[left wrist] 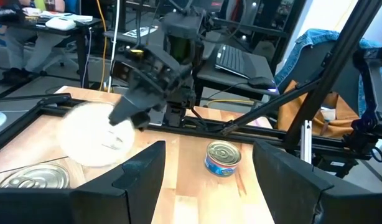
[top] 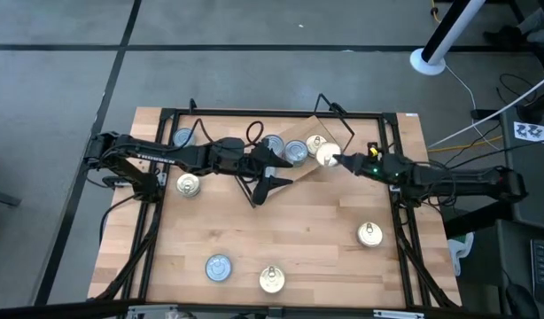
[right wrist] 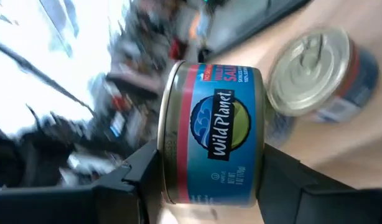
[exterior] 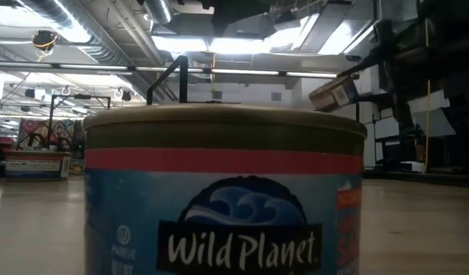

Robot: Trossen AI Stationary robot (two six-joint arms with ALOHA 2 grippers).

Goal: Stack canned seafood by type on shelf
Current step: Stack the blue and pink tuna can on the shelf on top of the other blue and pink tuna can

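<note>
My right gripper (top: 332,159) is shut on a blue-labelled tin (right wrist: 213,134), held tilted above the shelf's (top: 330,131) right part. On the light plank of the shelf stand a gold-topped tin (top: 314,142) and two silvery-topped ones (top: 296,152) (top: 274,144). My left gripper (top: 274,173) hovers at the shelf's left end, open, with nothing between its fingers (left wrist: 141,177). More tins stand on the table: (top: 185,137), (top: 190,184), (top: 218,267), (top: 272,280), (top: 370,234). My right gripper pinches the tin between its two fingers, one on each flat end (right wrist: 166,168). The fingers come nearly level from the table's right side. The tin is lifted clear and sits roughly upright but tilted in the hold, one pale face (top: 325,156) turned up and toward the left arm.
A black frame (top: 166,113) rims the table. The shelf's thin wire legs (top: 257,188) stick out beside my left gripper. One tin (exterior: 219,191) stands right in front of the low camera and hides most of the table there. Cables and a stand lie beyond the right edge.
</note>
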